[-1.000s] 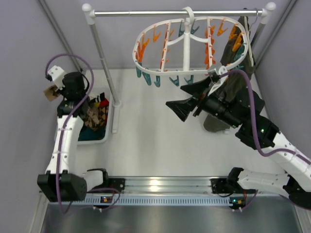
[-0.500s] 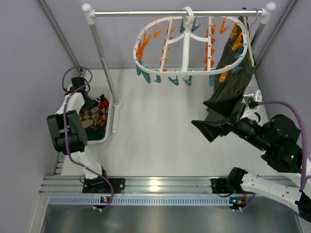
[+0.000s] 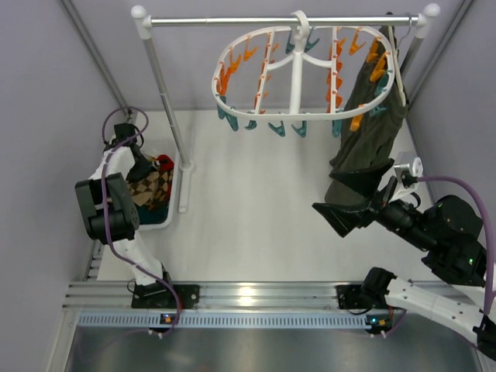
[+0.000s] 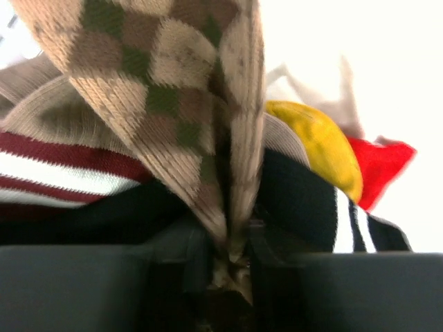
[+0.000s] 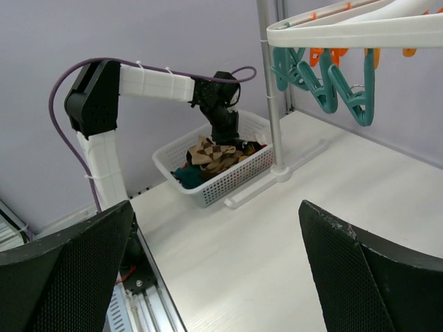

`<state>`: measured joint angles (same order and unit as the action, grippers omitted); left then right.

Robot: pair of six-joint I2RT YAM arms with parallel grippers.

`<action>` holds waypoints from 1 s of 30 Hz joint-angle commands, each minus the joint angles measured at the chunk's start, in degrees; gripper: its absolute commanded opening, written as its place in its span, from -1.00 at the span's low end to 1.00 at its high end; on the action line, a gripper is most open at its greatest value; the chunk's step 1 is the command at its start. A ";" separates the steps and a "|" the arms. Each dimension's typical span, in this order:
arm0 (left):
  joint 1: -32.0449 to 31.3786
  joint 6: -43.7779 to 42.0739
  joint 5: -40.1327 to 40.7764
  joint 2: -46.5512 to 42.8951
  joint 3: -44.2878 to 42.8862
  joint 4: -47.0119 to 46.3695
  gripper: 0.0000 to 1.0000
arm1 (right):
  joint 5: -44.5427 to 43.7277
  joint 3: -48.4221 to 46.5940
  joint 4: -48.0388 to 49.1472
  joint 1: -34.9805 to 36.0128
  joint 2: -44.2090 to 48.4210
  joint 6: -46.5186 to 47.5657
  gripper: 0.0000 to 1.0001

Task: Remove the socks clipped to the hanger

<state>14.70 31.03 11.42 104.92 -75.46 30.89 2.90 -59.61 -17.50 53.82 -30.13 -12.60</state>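
Observation:
The white oval hanger [image 3: 297,77] hangs by its hook from the rack rail, and its orange and teal pegs hold no socks that I can see. It also shows in the right wrist view [image 5: 353,31]. My left gripper [image 3: 143,167] is down in the white basket [image 3: 175,198]. In the left wrist view the left gripper [image 4: 232,256] is letting go of a brown-and-tan argyle sock [image 4: 173,104]. That sock lies over a maroon-white striped cuff [image 4: 55,159] and a black sock [image 4: 297,200]. My right gripper [image 3: 345,201] is open and empty, high at the right, apart from the hanger.
A dark olive garment [image 3: 368,132] hangs at the hanger's right end, just above my right gripper. The rack's upright pole [image 3: 167,101] and its foot [image 3: 184,198] stand beside the basket [image 5: 235,181]. Yellow and red fabric [image 4: 325,149] also lies in the basket.
My left gripper came down from beside the wall into the basket with the argyle sock. My right gripper drew back from under the hanger to the right and nearer the front.

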 commanded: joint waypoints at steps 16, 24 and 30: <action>-3.69 -9.93 -7.37 -30.18 -3.82 4.79 0.97 | -20.77 0.02 -4.65 -0.39 -2.74 1.53 0.99; -14.35 -16.96 -6.23 -45.58 2.86 8.39 0.97 | -44.71 -2.60 -16.93 -0.39 -5.29 -0.23 0.99; -18.30 -19.42 -6.33 -58.33 6.55 11.20 0.97 | -51.85 -4.54 -23.10 -0.39 -5.73 -0.58 0.99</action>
<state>-2.94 14.48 5.08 51.44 -69.91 39.53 -41.30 -60.31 -35.22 53.82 -36.07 -12.43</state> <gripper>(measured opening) 0.984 0.993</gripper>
